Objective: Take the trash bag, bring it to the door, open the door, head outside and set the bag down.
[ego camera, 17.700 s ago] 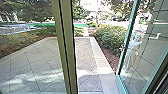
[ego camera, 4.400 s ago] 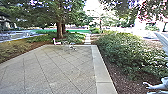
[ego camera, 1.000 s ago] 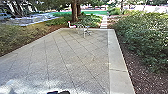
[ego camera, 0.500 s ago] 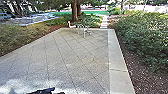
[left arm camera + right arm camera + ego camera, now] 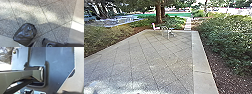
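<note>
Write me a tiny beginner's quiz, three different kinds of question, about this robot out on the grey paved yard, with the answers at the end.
1. True or false: as the robot looks ahead, leafy green shrubs grow to the right of the pale, straight stone border.
2. What ground shows around the shiny, bulging black plastic trash bag: (a) brown wooden boards; (b) speckled grey paving with thin dark joints; (c) blue carpet?
3. Fill in the missing word: the thick, brown, upright shape beyond the yard's far edge is a tree ____.

Key: 1 true; 2 b; 3 trunk.
</note>
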Robot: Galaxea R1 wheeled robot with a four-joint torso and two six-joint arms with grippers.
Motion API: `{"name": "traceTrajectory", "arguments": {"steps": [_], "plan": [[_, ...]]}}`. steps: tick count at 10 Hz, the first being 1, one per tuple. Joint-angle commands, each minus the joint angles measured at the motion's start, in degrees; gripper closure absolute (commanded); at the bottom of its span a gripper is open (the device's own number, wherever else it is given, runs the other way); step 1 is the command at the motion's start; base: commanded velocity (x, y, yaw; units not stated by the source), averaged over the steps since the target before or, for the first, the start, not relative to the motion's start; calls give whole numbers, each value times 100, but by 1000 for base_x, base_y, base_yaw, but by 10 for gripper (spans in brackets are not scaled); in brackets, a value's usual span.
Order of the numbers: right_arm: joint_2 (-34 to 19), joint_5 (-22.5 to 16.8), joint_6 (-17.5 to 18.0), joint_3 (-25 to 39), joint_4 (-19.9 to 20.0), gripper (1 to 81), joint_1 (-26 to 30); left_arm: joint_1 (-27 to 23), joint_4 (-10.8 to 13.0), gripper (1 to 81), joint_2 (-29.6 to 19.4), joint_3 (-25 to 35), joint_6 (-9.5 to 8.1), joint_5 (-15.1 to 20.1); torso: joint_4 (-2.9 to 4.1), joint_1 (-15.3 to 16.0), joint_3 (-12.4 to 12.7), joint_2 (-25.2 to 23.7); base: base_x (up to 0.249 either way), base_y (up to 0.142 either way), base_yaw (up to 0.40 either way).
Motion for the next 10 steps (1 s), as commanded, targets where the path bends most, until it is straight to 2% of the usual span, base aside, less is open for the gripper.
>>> {"name": "traceTrajectory", "arguments": {"steps": [1,2,3,4,5,6,7,8,9,10], "plan": [[46,-343,-3,48,4,10,99,400,152,10,637,-514,398,24,-138,0,503,0,0,0,0],[37,-343,-3,48,4,10,108,847,152,10,857,-743,600,-214,-404,0,626,0,0,0,0],[37,-343,5,48,4,10,117,1252,152,10,1059,-910,837,-424,-419,-7,771,-2,0,0,0],[46,-343,5,48,4,10,117,1595,169,10,1242,-1067,1072,-607,-485,-9,885,-2,0,0,0],[46,-343,5,48,4,10,117,1938,222,10,1392,-1217,1197,-784,-601,-9,1018,-2,0,0,0],[46,-334,14,48,13,10,117,2280,378,10,1515,-1287,1250,-984,-336,-9,730,-2,0,0,0],[46,-334,14,48,13,10,117,2563,504,10,1631,-1358,1251,-1154,-461,-11,868,-5,0,0,0],[46,-256,23,48,4,10,117,2845,625,10,1796,-1472,1251,-1468,-566,-18,931,-9,0,0,0],[46,-220,23,48,4,10,126,3056,749,10,1885,-1516,1251,-1627,-592,-18,971,-9,0,0,0],[46,-211,49,48,13,10,135,3266,776,10,1938,-1516,1251,-1848,-592,-18,962,-11,0,0,0]]}}
